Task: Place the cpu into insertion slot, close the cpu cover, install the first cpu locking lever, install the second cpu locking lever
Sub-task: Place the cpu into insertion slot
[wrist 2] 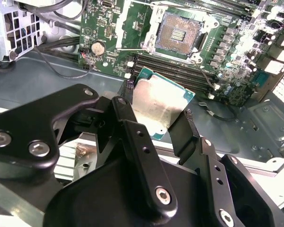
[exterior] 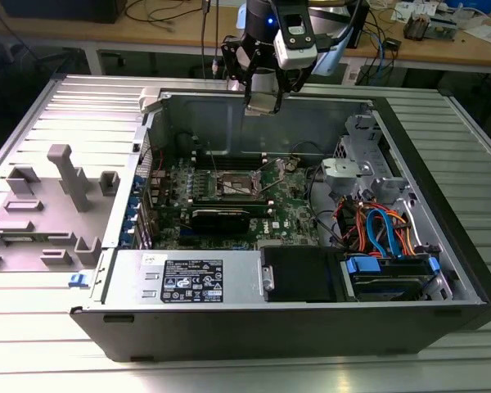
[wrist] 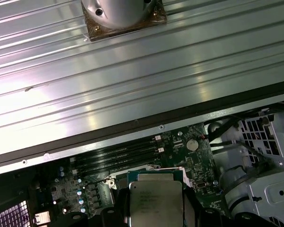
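Holding the cpu [wrist 2: 163, 101] pinched by its edges between my gripper's [wrist 2: 158, 111] fingers, I report it raised above the insertion slot [wrist 2: 180, 33] and well apart from it.

Progress, by my judgement: the cpu is picked up but not yet seated. The slot's dark pin field lies bare. The cpu cover [wrist 2: 120, 28] appears swung back beside the slot, though I cannot be sure of its exact angle. Seating, closing the cover and both latching steps are all outstanding.

The second wrist view exposes the empty slot beyond the cpu's edge. The first wrist view looks onto the cpu's [wrist: 155, 203] flat metal face, which hides the slot beneath. The exterior view places my gripper [exterior: 262, 100] high over the open computer case [exterior: 311, 336], above and beyond the slot [exterior: 233, 187].
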